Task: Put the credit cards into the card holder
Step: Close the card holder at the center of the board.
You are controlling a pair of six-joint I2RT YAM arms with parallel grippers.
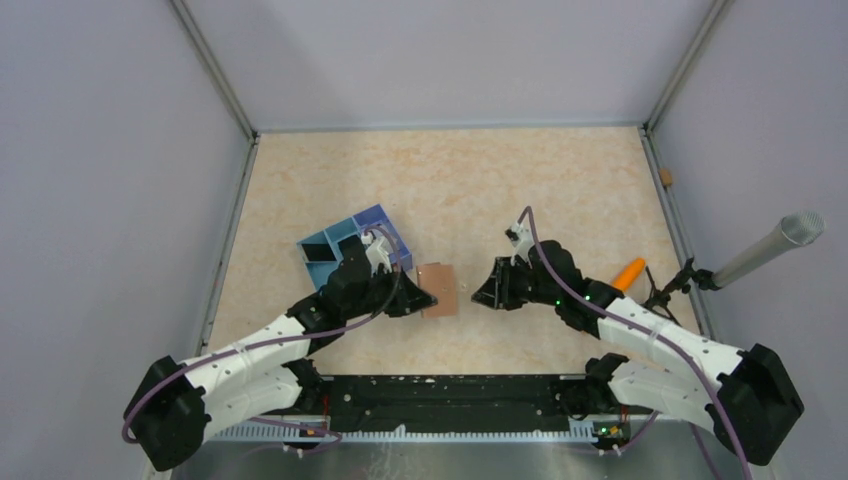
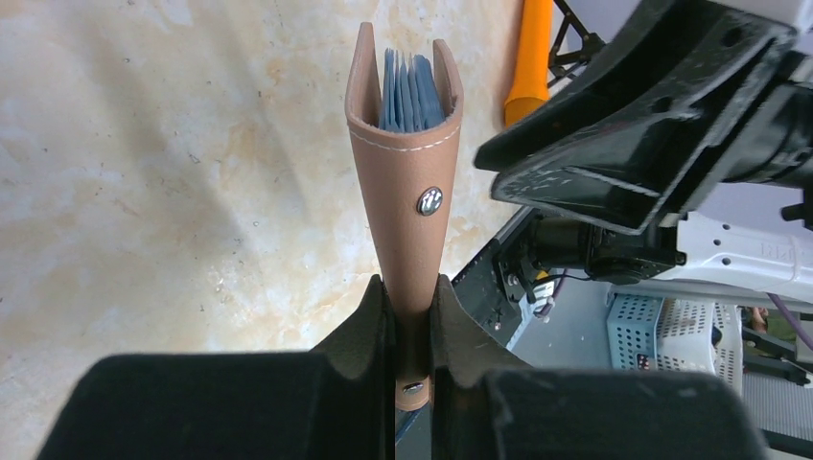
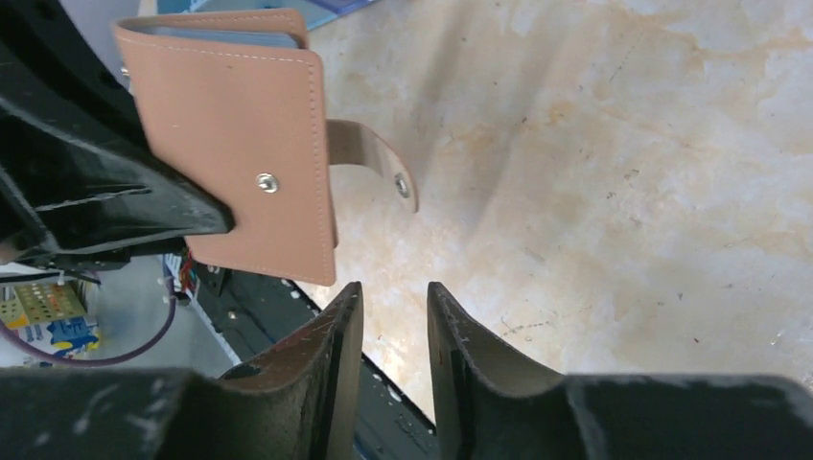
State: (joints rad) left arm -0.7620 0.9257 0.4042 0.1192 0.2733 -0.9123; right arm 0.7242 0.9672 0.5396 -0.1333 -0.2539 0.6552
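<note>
I'm getting bright, even light from overhead, soft streaked shadows lying across the marbled tabletop (image 3: 594,172) in my right wrist view, the left gripper (image 2: 410,283) looking dark and slightly soft up close, the overhead view reading crisp.

Matt tan leather-like card holder (image 3: 230,144) with pale stitching, shiny metal snap stud (image 3: 267,182), smooth marbled beige table (image 3: 623,144), right gripper (image 3: 393,292) in matt black plastic.

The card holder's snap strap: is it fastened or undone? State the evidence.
Undone. The strap curls free past the edge of the card holder, its snap apart from the stud on the front.
</note>
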